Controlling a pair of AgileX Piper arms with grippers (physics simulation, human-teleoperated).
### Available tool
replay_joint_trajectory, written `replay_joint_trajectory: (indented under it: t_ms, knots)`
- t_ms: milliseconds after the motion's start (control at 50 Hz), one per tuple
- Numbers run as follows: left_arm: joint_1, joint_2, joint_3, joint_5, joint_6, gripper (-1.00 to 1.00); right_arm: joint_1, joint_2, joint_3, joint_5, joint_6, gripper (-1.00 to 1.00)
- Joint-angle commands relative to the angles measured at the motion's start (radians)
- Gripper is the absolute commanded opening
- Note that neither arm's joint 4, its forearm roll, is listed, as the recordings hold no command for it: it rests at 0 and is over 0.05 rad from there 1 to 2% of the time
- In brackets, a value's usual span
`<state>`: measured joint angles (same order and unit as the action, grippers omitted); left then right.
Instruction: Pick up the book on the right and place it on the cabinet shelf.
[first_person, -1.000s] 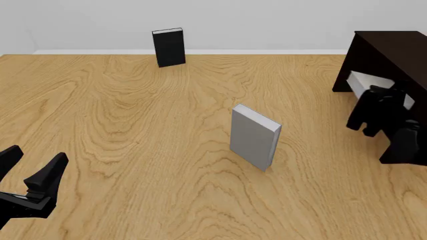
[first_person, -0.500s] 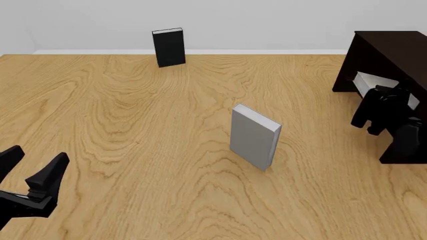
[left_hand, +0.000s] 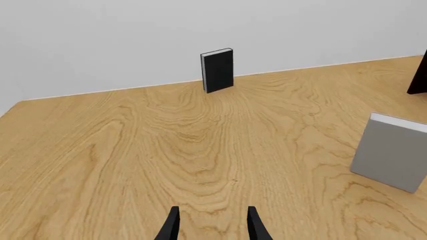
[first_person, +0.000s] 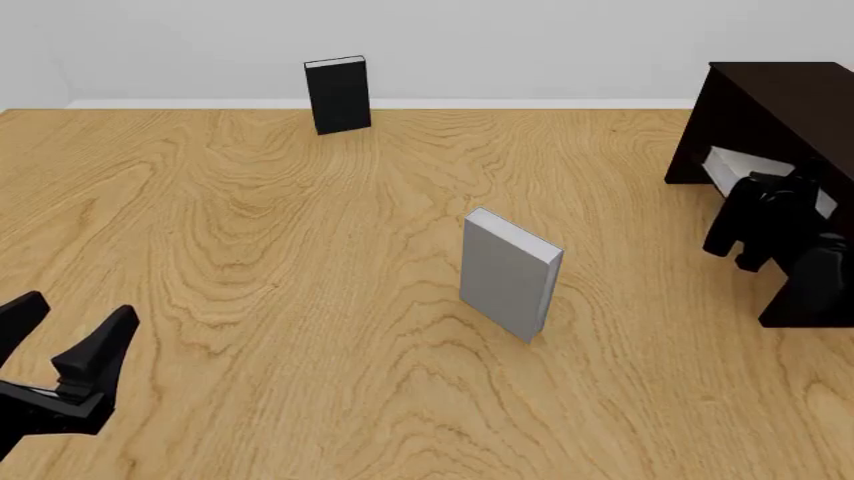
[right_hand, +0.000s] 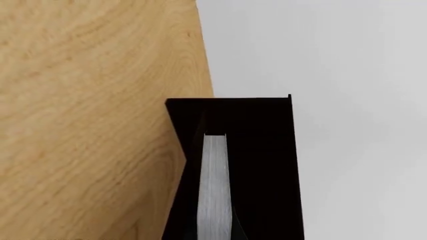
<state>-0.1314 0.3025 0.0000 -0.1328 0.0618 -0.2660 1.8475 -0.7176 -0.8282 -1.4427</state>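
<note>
Front view: your right claw (first_person: 763, 222) reaches into the cabinet (first_person: 774, 110), clenched on the book (first_person: 738, 165) lying inside. Your left claw (first_person: 60, 335) hovers released over the bench (first_person: 267, 250). Right wrist: the book (right_hand: 215, 190) sits between your fingers.

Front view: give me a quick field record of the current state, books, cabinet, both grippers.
held book: light grey hardcover, flat, inside the cabinet opening, in the right gripper
cabinet: near-black wood, far right of table
second grey book: upright, mid-table, untouched
black book: upright, by the back wall
left gripper: open, near left corner, holding nothing
table: wood grain
release: cannot tell whether the held book rests on the shelf yet
</note>
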Motion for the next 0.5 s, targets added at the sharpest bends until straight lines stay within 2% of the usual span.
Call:
replay_joint_trajectory:
  t_ms: [20,220,240,500]
  knots:
    - [-0.003,0.017,0.000,-0.017,0.000,1.00,-0.041,0.043,-0.075,0.058,0.049,-1.00]
    - [-0.001,0.008,0.000,-0.010,-0.002,1.00,-0.036,0.039,-0.079,0.090,0.061,-1.00]
    - [-0.002,0.005,0.000,-0.008,-0.002,1.00,-0.036,0.037,-0.080,0.096,0.066,1.00]
    - [-0.001,0.011,0.000,-0.013,0.000,1.00,-0.026,0.039,-0.075,0.110,0.075,1.00]
